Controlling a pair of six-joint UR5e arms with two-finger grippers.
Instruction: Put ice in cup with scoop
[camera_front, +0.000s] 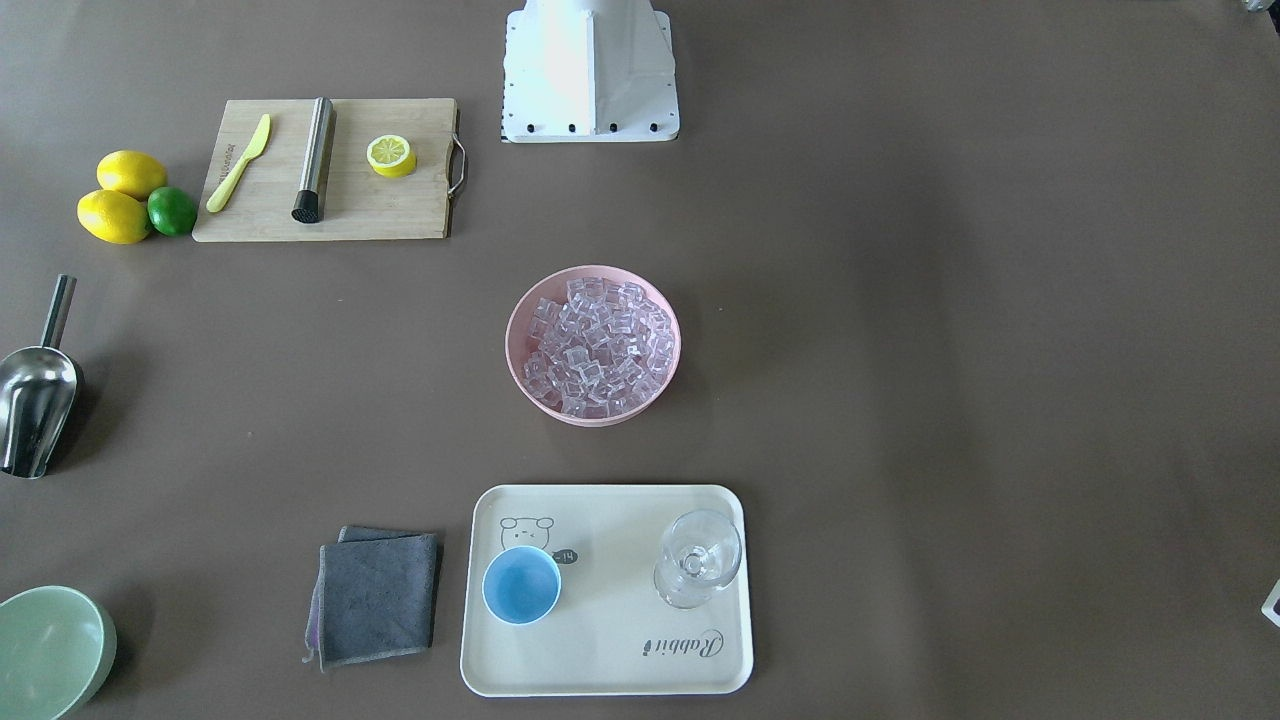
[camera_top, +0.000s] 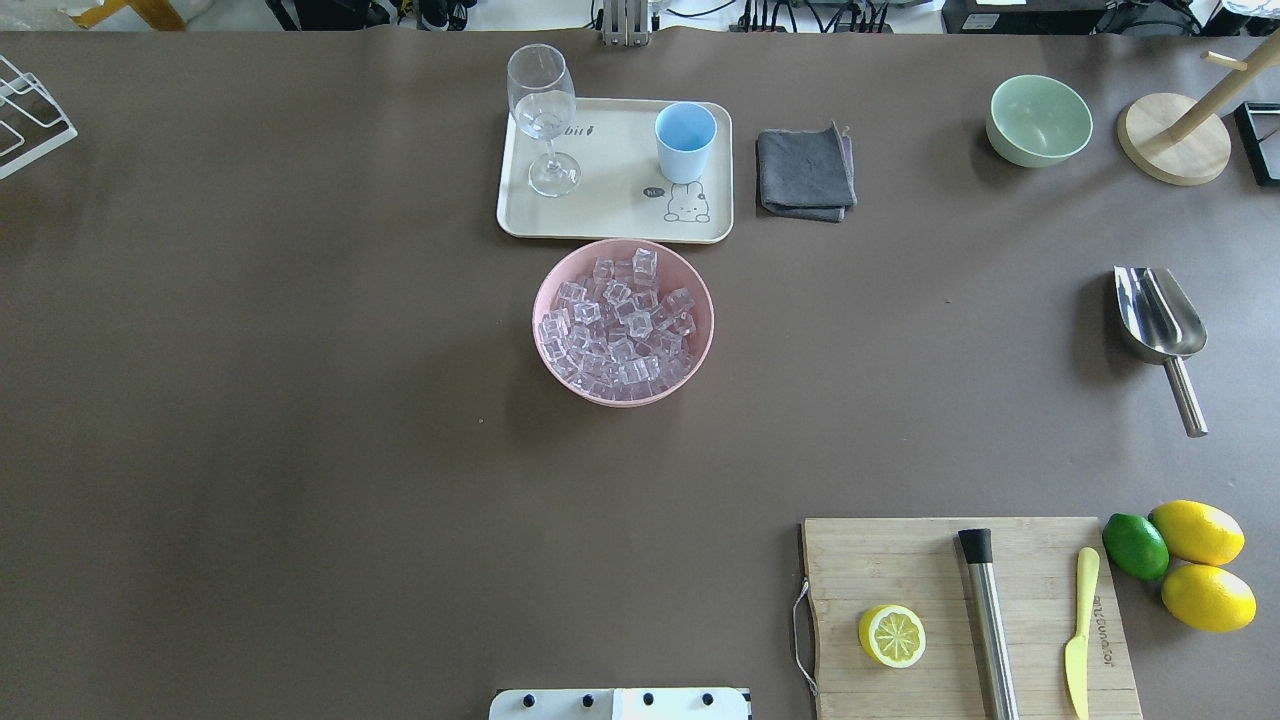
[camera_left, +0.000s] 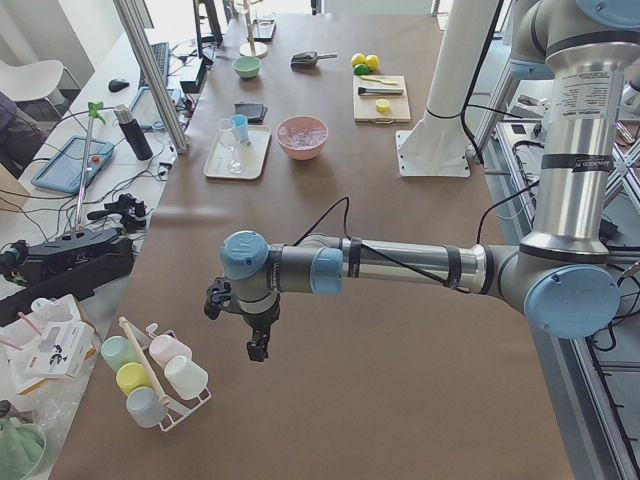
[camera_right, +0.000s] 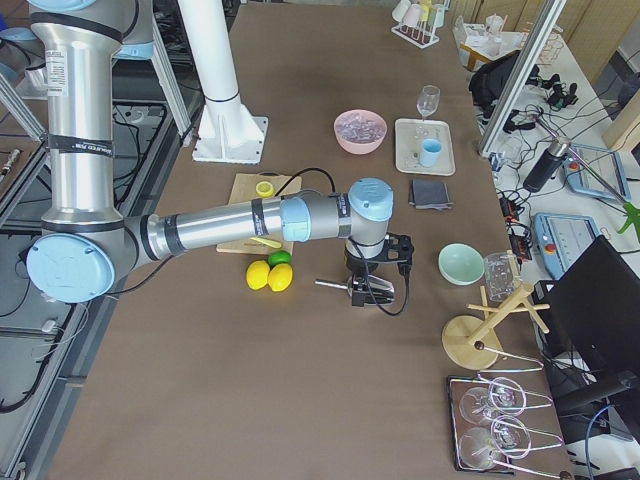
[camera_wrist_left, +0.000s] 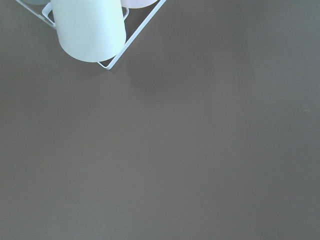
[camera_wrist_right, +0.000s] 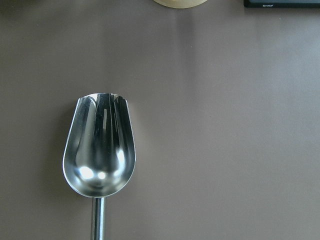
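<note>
The left gripper (camera_left: 257, 348) hangs over bare table at the robot's far left, near a rack of cups (camera_left: 155, 385). Whether its claw is spread or pressed together cannot be told. Moving rightward in the overhead view, one stemmed glass (camera_top: 541, 110) and one light-blue cup (camera_top: 685, 140) stand apart on one tray (camera_top: 610, 200). Just beside the tray, on the robot's side, one pink bowl (camera_top: 600, 396) is heaped with ice (camera_top: 620, 320), too many cubes to count, likely dozens. The cubes look hard, slick and loose, so they should slide and tumble rather than cling. Well to the right lies the one scoop (camera_top: 1158, 318), flat on the table, open side up, handle toward the robot. It looks like rigid, smooth steel and fairly light. The short round handle is the place to pinch, though it may roll or slip. The right gripper (camera_right: 370, 292) hovers above the scoop, and its claw's state cannot be told either.
</note>
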